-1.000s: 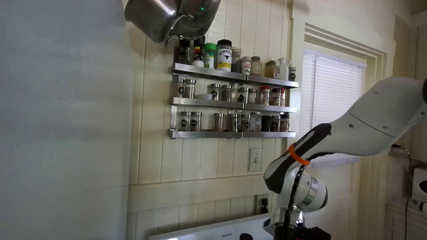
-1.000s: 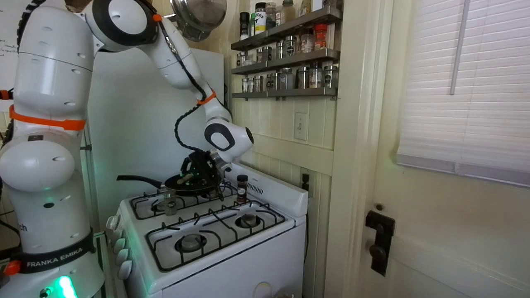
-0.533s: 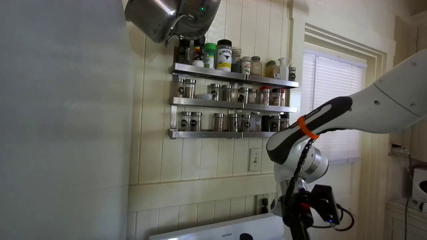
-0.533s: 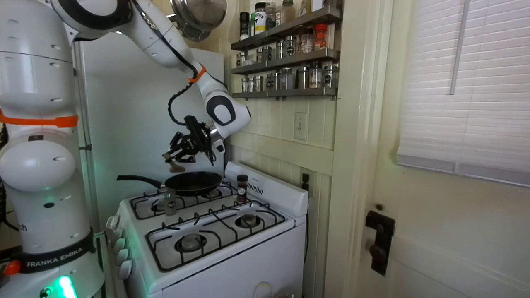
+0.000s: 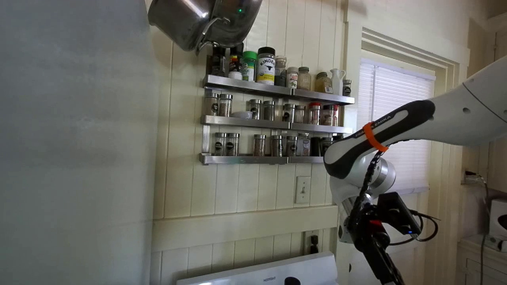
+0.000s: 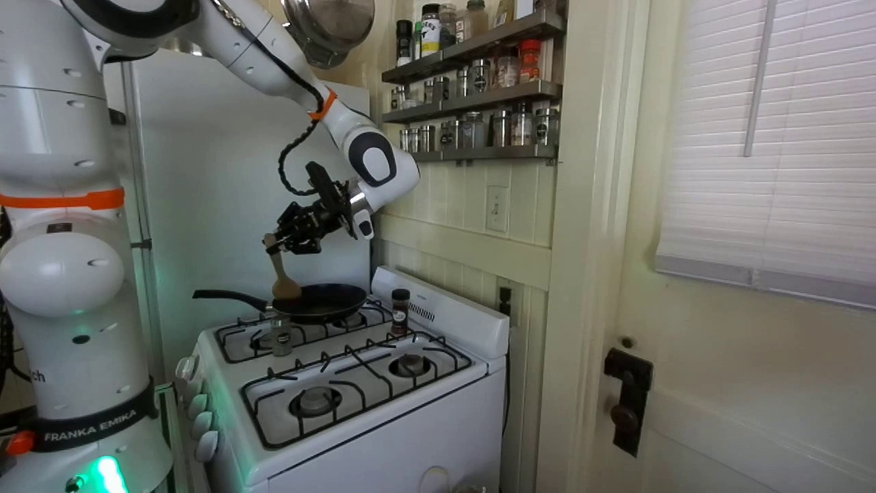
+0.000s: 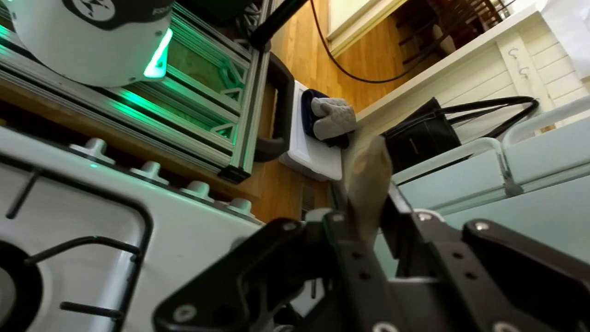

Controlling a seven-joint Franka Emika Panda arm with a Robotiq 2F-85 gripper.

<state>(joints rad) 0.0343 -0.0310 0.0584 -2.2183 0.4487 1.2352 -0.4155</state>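
One wooden utensil (image 6: 282,277) with a broad head was held by the black gripper (image 7: 367,216), whose fingers were clamped on its handle. The utensil slanted downward, its head overlapping the rim of a dark frying pan (image 6: 321,301) in an exterior view, close to where the pan's own handle joined; whether head and rim touched could not be told. In the wrist view the end of the utensil's handle stuck out past the fingertips, partly blurred. The pan sat on a white stove (image 6: 383,445), its handle pointing away from the stove's back panel. Just beside the pan stood a clear jar (image 6: 281,337), and near the back panel stood a dark-capped spice jar (image 6: 400,311). Two round burners (image 6: 318,402) showed on the nearer side of the stovetop. Three metal shelves (image 5: 245,160) carried jars and bottles (image 5: 266,67) on the wall, with a light switch (image 5: 303,190) below them, and metal pots (image 5: 229,27) hung near their upper end. A white blind (image 6: 753,198) hung on a door (image 6: 739,390). Farther off in the wrist view were a black bag (image 7: 419,138) and a grey mitt (image 7: 334,119) resting on a white bin (image 7: 313,159).
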